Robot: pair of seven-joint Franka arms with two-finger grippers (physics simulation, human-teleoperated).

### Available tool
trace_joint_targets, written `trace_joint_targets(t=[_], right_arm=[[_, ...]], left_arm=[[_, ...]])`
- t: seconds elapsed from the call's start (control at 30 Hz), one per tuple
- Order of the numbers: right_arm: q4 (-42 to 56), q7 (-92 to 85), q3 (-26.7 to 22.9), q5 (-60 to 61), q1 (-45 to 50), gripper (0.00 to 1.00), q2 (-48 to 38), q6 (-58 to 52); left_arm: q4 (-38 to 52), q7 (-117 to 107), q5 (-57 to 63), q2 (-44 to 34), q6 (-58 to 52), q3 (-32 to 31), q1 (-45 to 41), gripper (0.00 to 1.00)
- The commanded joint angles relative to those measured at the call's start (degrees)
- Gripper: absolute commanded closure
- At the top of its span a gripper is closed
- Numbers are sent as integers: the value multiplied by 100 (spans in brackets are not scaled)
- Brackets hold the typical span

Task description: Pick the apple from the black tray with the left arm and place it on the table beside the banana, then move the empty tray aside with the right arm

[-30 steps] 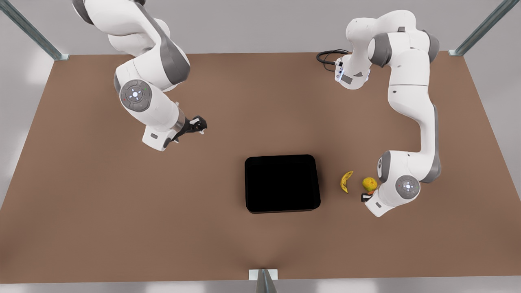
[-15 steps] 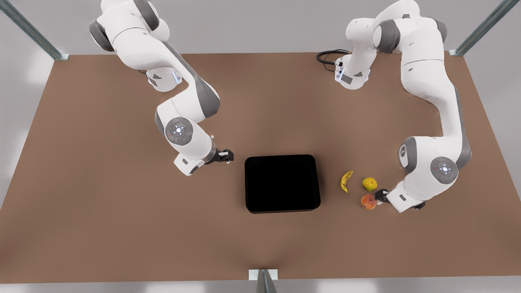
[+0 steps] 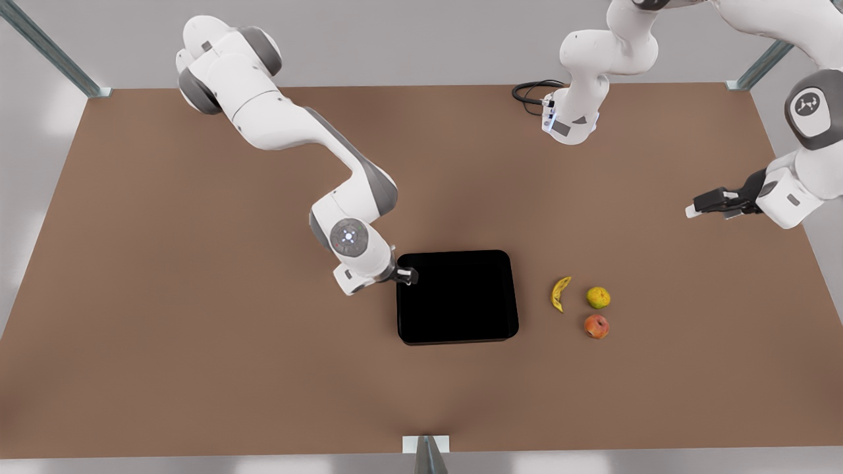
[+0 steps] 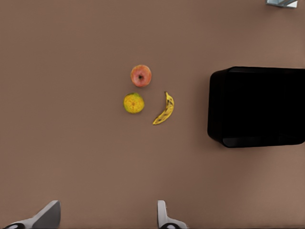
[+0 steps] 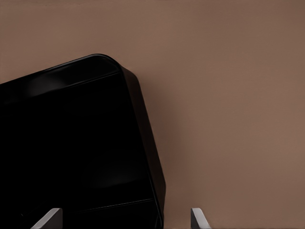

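Observation:
The reddish-orange apple [image 3: 596,326] [image 4: 141,75] lies on the brown table [image 3: 197,342], close to the yellow banana [image 3: 560,293] [image 4: 164,109]. The black tray [image 3: 454,296] [image 4: 257,107] [image 5: 71,143] sits empty mid-table. My left gripper [image 3: 699,205] [image 4: 107,217] hangs open and empty, high above the table at the front view's far right, well away from the fruit. My right gripper [image 3: 406,275] [image 5: 124,218] is open at the tray's far corner on the front view's left, with the tray's rim between its fingers.
A yellow-green round fruit [image 3: 598,297] [image 4: 134,103] rests just behind the apple, to the right of the banana in the front view. A black cable [image 3: 529,92] lies by an arm base [image 3: 570,122] at the back edge. A metal bracket [image 3: 426,445] marks the front edge.
The left gripper let go of the apple beside the banana, then rose and drew back to the front view's far right. The right gripper travelled to the tray's corner.

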Motion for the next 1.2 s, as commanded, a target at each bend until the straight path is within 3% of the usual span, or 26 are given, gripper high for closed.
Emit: trace_joint_targets(t=[0.0, 0.03, 0.2, 0.3, 0.4, 1.07, 1.1, 1.17], right_arm=[[8, 1424, 3, -153, 26, 0, 109, 635], [-1, 1407, 3, -153, 35, 0, 162, 706], [-1, 1363, -14, -470, 17, 0, 408, 934], [8, 1363, -5, -479, 122, 0, 531, 1233], [-19, 1319, 38, -1278, 228, 0, 645, 1224], [-353, 528, 21, -1753, 202, 0, 1146, 1216], [-344, 563, 21, -1735, 202, 2, 1146, 1216], [-344, 589, 30, -1709, 202, 16, 1155, 1207]], left_arm=[[362, -440, 281, 606, 1125, -28, -419, 0], [593, -899, 264, 986, 1133, 16, -402, 0], [909, -618, 159, 1232, 1256, -28, -296, 0], [856, -645, 150, 1232, 1256, -28, -314, 0], [865, -601, 203, 1259, 1256, -19, -296, 0], [900, -610, 308, 1311, 1256, -19, -314, 0], [900, -610, 308, 1311, 1256, -19, -323, 0], [900, -618, 308, 1329, 1256, -28, -349, 0]])
